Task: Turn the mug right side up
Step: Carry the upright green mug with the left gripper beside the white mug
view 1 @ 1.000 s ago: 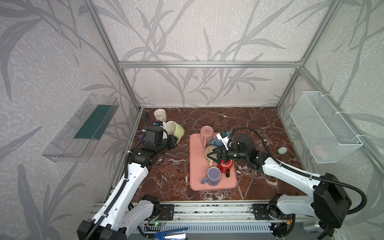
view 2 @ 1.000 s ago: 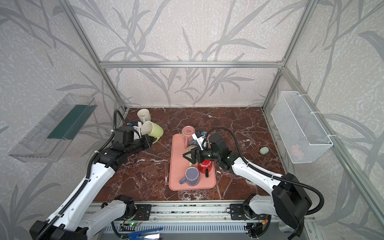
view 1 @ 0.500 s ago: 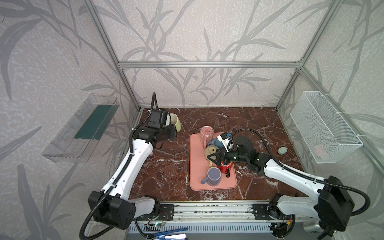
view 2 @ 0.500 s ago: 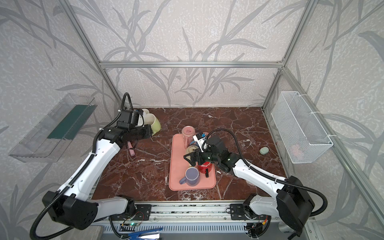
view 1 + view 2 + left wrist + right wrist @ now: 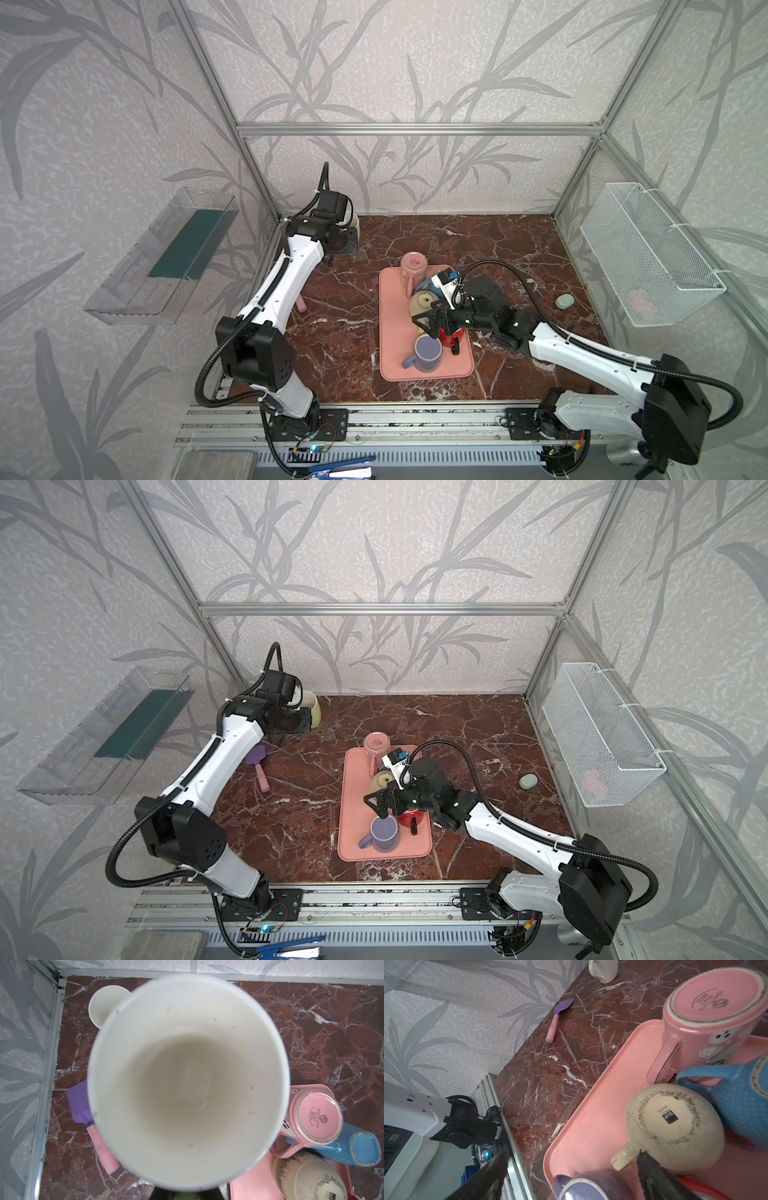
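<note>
Mug, pale green outside, cream inside. Clamped in left claw near back-left corner of bench; faces wrist camera mouth-first. Right claw spread wide over pink tray, just beside upside-down beige mug.

A lilac mug, pink tray and veined maroon tabletop are visible.
</note>
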### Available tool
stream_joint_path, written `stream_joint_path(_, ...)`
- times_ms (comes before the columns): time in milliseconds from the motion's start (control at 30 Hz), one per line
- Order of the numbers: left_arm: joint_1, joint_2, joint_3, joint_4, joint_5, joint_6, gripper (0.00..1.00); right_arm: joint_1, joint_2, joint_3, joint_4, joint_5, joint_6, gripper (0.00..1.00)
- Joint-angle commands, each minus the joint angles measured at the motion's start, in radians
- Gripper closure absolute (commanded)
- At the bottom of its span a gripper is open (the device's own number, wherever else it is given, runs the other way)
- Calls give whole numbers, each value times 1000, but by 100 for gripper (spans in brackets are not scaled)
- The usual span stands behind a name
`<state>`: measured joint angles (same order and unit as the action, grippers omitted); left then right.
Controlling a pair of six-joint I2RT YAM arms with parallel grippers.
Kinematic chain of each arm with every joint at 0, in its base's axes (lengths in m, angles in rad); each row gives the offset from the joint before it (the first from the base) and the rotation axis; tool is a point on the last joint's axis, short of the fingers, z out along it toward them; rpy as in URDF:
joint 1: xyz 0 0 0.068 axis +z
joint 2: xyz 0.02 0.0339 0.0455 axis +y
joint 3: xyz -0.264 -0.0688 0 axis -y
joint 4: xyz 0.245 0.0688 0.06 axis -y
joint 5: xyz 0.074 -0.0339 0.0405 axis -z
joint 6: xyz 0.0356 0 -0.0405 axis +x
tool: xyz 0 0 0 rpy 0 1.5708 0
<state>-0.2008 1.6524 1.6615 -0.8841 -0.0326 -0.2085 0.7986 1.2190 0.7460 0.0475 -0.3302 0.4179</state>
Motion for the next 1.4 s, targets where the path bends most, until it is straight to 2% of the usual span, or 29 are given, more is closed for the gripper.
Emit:
stream_joint_path(0,18,59,94,34,-35,26,100,7,-16,-2,8,25,-5,4)
stream_joint_path(700,116,421,361,61,25,15,100,-1,86,3,42,20,2,4)
stream_joint_path(1167,121,614,562,23,33,30,100,-35,153,0,81,-25,34,4)
stream_joint_path(1367,123,656,599,23,25,35,100,-46,173,0,90,-36,40,4)
